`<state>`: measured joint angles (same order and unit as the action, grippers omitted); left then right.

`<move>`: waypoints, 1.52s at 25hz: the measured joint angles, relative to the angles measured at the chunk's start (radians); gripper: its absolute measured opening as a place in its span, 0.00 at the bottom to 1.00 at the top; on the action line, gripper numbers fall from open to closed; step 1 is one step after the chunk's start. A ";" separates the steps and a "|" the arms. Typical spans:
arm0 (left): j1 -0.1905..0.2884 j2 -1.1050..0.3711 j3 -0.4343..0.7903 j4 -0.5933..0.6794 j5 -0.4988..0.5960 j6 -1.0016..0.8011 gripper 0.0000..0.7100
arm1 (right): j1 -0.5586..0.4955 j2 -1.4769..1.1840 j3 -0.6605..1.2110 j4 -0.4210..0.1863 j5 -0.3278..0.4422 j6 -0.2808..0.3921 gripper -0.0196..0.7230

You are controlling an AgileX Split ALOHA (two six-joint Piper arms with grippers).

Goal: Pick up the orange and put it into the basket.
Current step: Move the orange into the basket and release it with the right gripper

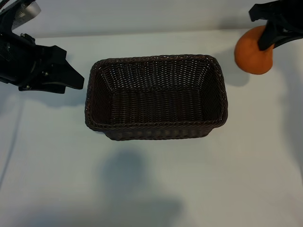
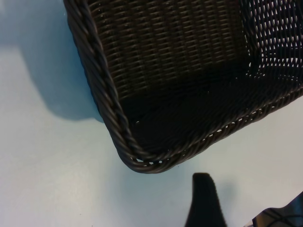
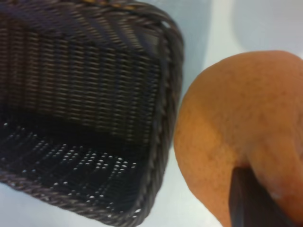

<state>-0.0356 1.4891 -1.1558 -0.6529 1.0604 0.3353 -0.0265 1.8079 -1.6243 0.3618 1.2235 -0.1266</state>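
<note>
Clenching the orange (image 1: 251,54) by its knobby top, the right gripper (image 1: 271,35) hangs it at two o'clock of the empty basket (image 1: 156,97), seemingly raised to clear the rim, while the left gripper (image 1: 71,78) waits released at nine o'clock.

A plain white table (image 1: 156,179) carries soft grey shadows.
</note>
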 joint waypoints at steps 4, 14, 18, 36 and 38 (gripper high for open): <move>0.000 0.000 0.000 -0.007 0.000 0.000 0.74 | 0.063 0.000 0.000 0.001 0.000 -0.006 0.14; 0.000 0.000 0.000 -0.024 0.000 0.003 0.74 | 0.238 0.000 0.000 0.023 -0.046 -0.001 0.14; 0.000 0.000 0.000 -0.024 0.000 0.011 0.74 | 0.281 0.000 0.000 0.049 -0.108 0.005 0.14; 0.000 0.000 0.000 -0.046 0.003 0.021 0.74 | 0.357 0.084 0.000 0.139 -0.198 0.006 0.14; 0.000 0.000 0.000 -0.046 0.003 0.021 0.74 | 0.357 0.084 0.000 0.139 -0.198 0.005 0.14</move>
<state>-0.0356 1.4891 -1.1558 -0.6987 1.0630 0.3564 0.3308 1.8922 -1.6243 0.5009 1.0255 -0.1220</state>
